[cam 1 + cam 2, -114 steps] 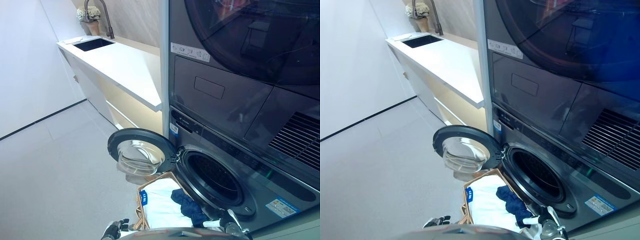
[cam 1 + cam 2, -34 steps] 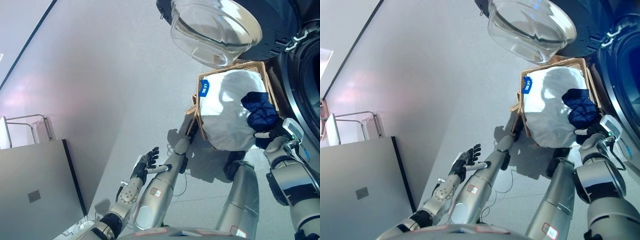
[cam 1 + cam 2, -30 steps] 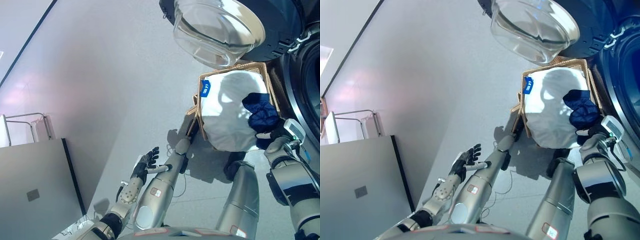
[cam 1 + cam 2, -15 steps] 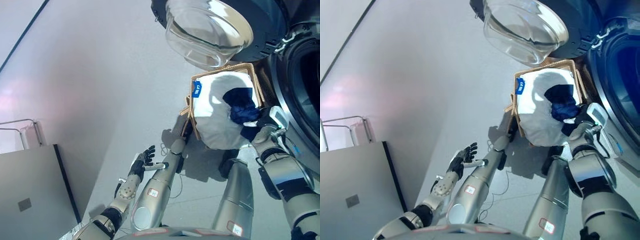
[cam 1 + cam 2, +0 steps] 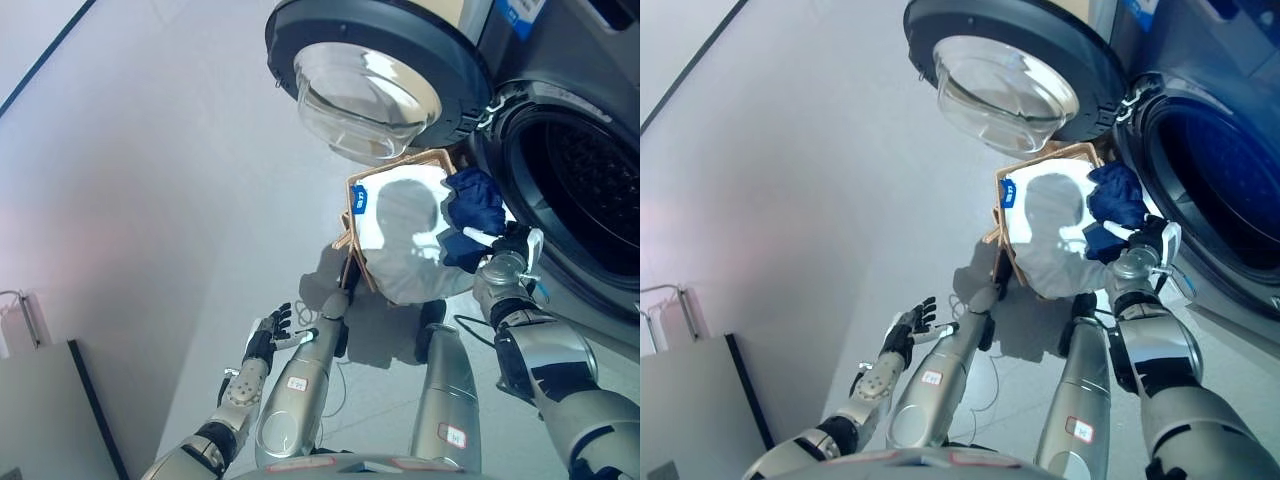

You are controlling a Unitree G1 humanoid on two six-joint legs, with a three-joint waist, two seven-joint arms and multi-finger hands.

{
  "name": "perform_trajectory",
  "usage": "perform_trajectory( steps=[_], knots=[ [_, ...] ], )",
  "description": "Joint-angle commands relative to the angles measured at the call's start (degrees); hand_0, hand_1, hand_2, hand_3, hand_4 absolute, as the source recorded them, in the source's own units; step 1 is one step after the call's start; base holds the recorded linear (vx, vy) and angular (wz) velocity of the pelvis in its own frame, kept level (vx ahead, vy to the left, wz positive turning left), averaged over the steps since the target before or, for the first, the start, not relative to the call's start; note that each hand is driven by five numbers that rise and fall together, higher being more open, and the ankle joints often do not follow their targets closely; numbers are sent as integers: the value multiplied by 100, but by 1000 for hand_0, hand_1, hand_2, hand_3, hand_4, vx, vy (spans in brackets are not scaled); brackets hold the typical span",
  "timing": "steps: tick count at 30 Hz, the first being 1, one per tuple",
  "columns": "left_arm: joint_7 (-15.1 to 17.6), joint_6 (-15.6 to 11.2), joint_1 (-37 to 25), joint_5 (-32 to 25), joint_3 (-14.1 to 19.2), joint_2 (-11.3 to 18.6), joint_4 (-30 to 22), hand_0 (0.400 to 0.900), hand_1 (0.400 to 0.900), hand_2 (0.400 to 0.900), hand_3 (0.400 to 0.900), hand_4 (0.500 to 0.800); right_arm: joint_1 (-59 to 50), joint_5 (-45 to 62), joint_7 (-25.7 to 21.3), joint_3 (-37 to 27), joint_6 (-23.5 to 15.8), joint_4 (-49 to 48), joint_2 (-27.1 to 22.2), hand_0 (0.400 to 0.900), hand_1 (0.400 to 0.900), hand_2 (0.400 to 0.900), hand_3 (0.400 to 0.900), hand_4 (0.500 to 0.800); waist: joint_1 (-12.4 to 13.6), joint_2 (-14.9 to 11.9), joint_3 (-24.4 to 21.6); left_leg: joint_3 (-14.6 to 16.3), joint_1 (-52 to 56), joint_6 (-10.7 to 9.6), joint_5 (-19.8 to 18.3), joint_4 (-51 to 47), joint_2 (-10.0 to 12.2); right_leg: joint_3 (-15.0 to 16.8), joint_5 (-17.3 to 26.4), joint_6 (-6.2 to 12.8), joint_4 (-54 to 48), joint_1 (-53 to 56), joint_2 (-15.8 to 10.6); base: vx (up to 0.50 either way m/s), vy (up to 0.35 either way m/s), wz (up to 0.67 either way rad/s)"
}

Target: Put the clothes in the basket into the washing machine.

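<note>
A wicker basket (image 5: 352,228) with a white liner (image 5: 400,240) stands on the floor below the open round door (image 5: 370,70) of the washing machine (image 5: 600,290). The dark drum opening (image 5: 575,185) is just right of the basket. A dark blue garment (image 5: 470,205) lies bunched at the basket's right rim, by the drum opening. My right hand (image 5: 500,245) is at that rim, fingers curled on the blue garment; it also shows in the right eye view (image 5: 1140,238). My left hand (image 5: 262,338) hangs open over the floor at the lower left, far from the basket.
The open door overhangs the basket's far side. Grey floor stretches to the left. A grey panel (image 5: 40,420) and a thin white rack (image 5: 20,318) stand at the lower left edge.
The camera has swung toward the machine, so the drum opening shows more. Relative to the basket, my right hand and the blue garment have moved up to the right rim. The left hand stays open.
</note>
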Motion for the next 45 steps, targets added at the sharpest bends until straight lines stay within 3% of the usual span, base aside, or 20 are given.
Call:
perform_trajectory(
  steps=[1, 3, 5, 10, 17, 22, 23, 24, 25, 35, 43, 45],
  knots=[
    [166, -272, 247, -302, 196, 145, 370, 900, 900, 900, 900, 800, 72, 1538, 13, -469, -927, -464, -65, 400, 400, 400, 400, 500, -11, 101, -301, 316, 268, 268, -815, 172, -397, -31, 1085, -28, -1878, 856, 182, 77, 46, -36],
    [144, -314, 312, -367, 143, 110, 386, 900, 900, 900, 900, 800, 73, 2156, 60, -799, -1241, -678, 69, 400, 400, 400, 400, 500, -29, 126, -391, 336, 417, 280, -835, 91, -381, 17, 1112, -7, -2028, 1018, 205, 70, 31, -25],
    [129, -303, 326, -362, 128, 102, 403, 900, 900, 900, 900, 800, 58, 2248, 107, -829, -1261, -622, 46, 400, 400, 400, 400, 500, -22, 138, -421, 344, 473, 281, -841, 64, -371, 21, 1116, -1, -2082, 1072, 209, 36, 7, -9],
    [4, -330, 478, -484, 122, 73, 512, 900, 900, 900, 900, 800, -414, 2608, -44, -1137, -1658, -995, -304, 400, 400, 400, 400, 500, -25, 220, -663, 363, 677, 287, -882, -22, -376, 59, 1114, 22, -2204, 1273, 212, 48, -2, -2],
    [-73, -316, 596, -511, 141, 105, 565, 900, 900, 900, 900, 800, -1180, 2415, -267, -985, -1670, -1002, -1078, 400, 400, 400, 400, 500, 18, 316, -842, 330, 822, 257, -838, -185, -368, 76, 1103, 35, -2286, 1377, 225, 23, -8, 2],
    [-114, -326, 651, -554, 92, 67, 559, 900, 900, 900, 900, 800, -1445, 2314, -325, -827, -1756, -1208, -1215, 400, 400, 400, 400, 500, 50, 372, -911, 332, 897, 236, -764, -342, -325, 94, 1116, 40, -2357, 1412, 248, 20, -15, 0],
    [-119, -322, 640, -548, 102, 58, 544, 900, 900, 900, 900, 800, -1405, 2298, -331, -870, -1753, -1234, -1244, 461, 461, 461, 461, 536, 44, 373, -918, 325, 921, 230, -758, -358, -320, 90, 1112, 39, -2359, 1426, 251, 33, -40, 2],
    [-135, -310, 635, -548, 97, 50, 535, 900, 900, 900, 900, 800, -1382, 2328, -281, -854, -1740, -1181, -1273, 829, 829, 829, 829, 758, 50, 370, -933, 311, 941, 225, -748, -364, -324, 87, 1104, 35, -2358, 1450, 257, 38, -36, 5],
    [-143, -304, 644, -549, 106, 36, 536, 900, 900, 900, 900, 800, -1366, 2385, -208, -847, -1713, -1143, -1269, 900, 900, 900, 900, 800, 62, 375, -958, 305, 961, 220, -745, -379, -321, 78, 1100, 34, -2366, 1475, 259, 40, -31, 5],
    [-218, -167, 607, -379, 306, 0, 830, 900, 900, 900, 900, 800, -873, 2397, 314, -802, -1324, -496, -824, 900, 900, 900, 900, 800, 14, 232, -1136, 264, 1218, 207, -699, -541, -250, 46, 1181, 46, -2600, 1799, 296, 23, -26, 2],
    [-302, -19, 619, -79, 600, -38, 1112, 900, 900, 900, 900, 800, 237, 1954, 800, -710, -870, -189, 13, 900, 900, 900, 900, 800, -87, -154, -1284, 339, 1588, 204, -747, -680, -121, 49, 1375, 78, -3080, 2243, 346, 33, -45, -8],
    [-351, 57, 622, 80, 770, -37, 1308, 900, 900, 900, 900, 800, 808, 1767, 932, -703, -772, -162, 342, 900, 900, 900, 900, 800, -147, -362, -1391, 390, 1735, 202, -817, -661, -61, 61, 1415, 93, -3236, 2427, 367, 90, -57, -19]
  ],
)
